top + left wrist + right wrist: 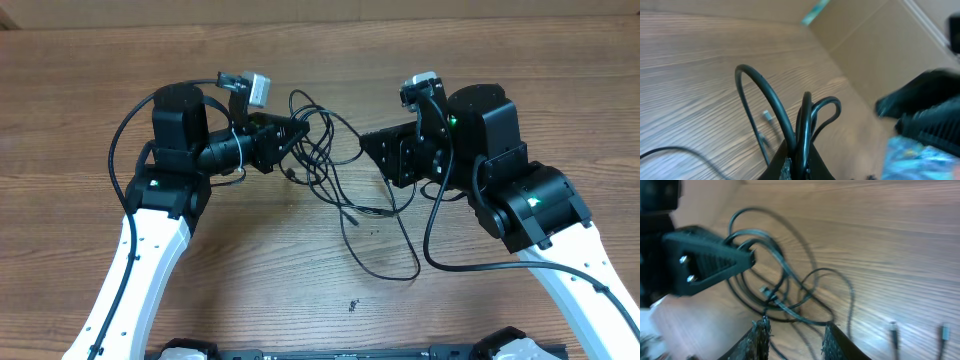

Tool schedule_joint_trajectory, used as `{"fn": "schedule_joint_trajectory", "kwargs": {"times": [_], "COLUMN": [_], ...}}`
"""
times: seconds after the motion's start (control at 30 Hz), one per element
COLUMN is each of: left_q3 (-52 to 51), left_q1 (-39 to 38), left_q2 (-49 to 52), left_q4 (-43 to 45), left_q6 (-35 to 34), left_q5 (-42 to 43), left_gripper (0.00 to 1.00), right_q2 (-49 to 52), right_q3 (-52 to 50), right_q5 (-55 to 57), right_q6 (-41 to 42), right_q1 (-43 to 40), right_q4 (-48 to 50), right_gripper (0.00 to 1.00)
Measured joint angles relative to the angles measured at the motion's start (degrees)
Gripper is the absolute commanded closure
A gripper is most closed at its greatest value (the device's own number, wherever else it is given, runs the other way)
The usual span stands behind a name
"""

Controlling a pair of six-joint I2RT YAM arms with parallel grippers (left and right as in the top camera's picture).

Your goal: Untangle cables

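Observation:
The cables (322, 160) hang as a tangle of thin black cords between my two arms, with loops trailing toward the near edge. My left gripper (298, 132) is shut on several strands at the tangle's left side. In the left wrist view, cable loops (771, 97) rise out of the shut left gripper (802, 162). My right gripper (372, 145) hangs just right of the tangle. Its fingers (761, 332) stand apart in the right wrist view, so the right gripper (796, 332) is open with nothing pinched. The cables (790, 287) lie beyond it. Two silver-tipped plug ends (895, 330) hang above the wood.
Above the wooden table (250, 260) hangs the right arm's own thick black cable (460, 266), looping from its wrist. A cardboard wall (880, 45) stands behind the table. The left gripper's black finger (710, 262) reaches into the right wrist view.

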Motion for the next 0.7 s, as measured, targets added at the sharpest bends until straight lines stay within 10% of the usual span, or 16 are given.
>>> {"fn": "schedule_joint_trajectory", "kwargs": {"times": [0.33, 0.7], "left_q3": [0.0, 0.0], "left_q1": [-0.2, -4.0], "left_q2": [0.0, 0.0], "left_q4": [6.1, 9.7], "left_q6": [-17.6, -20.7], "left_q5": [3.5, 5.7], "left_gripper": [0.96, 0.96], "right_q2": [2.5, 6.2], "right_q3": [0.0, 0.0], "right_q5": [-8.1, -9.6], "right_q6": [0.0, 0.0], "right_q1": [0.0, 0.0], "right_q4": [0.0, 2.3], "right_gripper": [0.64, 0.64]}}
